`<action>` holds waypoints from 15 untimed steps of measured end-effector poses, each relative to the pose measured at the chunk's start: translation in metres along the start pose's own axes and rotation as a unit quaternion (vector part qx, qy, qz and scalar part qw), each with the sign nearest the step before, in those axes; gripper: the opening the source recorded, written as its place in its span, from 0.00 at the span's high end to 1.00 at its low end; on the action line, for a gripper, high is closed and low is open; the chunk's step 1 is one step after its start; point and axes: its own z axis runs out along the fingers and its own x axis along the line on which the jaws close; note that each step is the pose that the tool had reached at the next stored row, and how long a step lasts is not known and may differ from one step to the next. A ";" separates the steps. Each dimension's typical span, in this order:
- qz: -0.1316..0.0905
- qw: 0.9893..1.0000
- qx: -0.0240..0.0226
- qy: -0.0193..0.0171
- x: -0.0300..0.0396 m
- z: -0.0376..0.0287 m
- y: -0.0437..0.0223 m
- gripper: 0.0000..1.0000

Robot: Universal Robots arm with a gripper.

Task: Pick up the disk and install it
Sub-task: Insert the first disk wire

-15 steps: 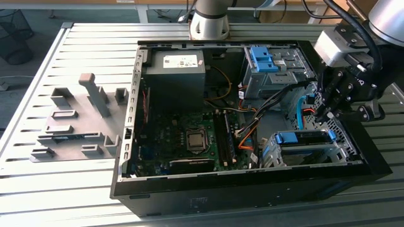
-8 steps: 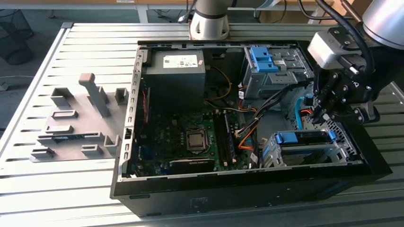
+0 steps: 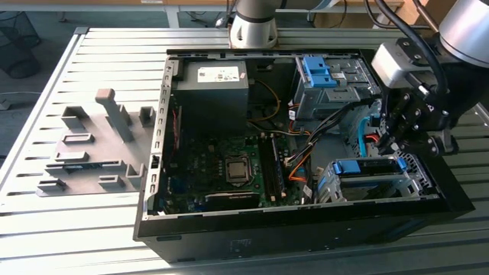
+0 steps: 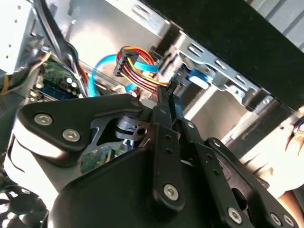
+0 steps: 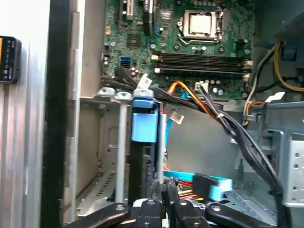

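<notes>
The disk [image 3: 372, 169] stands on edge inside the silver drive cage [image 3: 416, 172] at the front corner of the open computer case, on the exterior view's right. Its blue carrier tab [image 5: 143, 124] sticks out of the cage top, with the dark disk edge [image 5: 144, 164] running down from it. My gripper [image 3: 395, 150] hangs just above and behind the cage, over the cables. The two fingers [image 4: 164, 118] are pressed together with nothing between them. In the first wrist view my gripper [image 5: 164, 190] sits close beside the disk's edge.
A grey power supply [image 3: 210, 86] with a white sticker fills the case's back left corner. The green motherboard [image 3: 229, 166] lies in the middle. A second cage with a blue latch [image 3: 317, 71] stands at the back. Coloured cables [image 4: 135, 61] run past the fingers. A grey fixture plate [image 3: 91, 152] lies on the table.
</notes>
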 end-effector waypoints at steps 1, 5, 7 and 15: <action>0.000 1.000 0.000 0.000 0.0030 0.0001 0.0005 0.84; 0.000 1.000 0.000 0.000 0.0044 0.0007 0.0030 0.84; 0.000 1.000 0.000 0.000 0.0044 0.0010 0.0031 0.84; 0.000 1.000 0.000 0.000 0.0044 0.0014 0.0031 0.84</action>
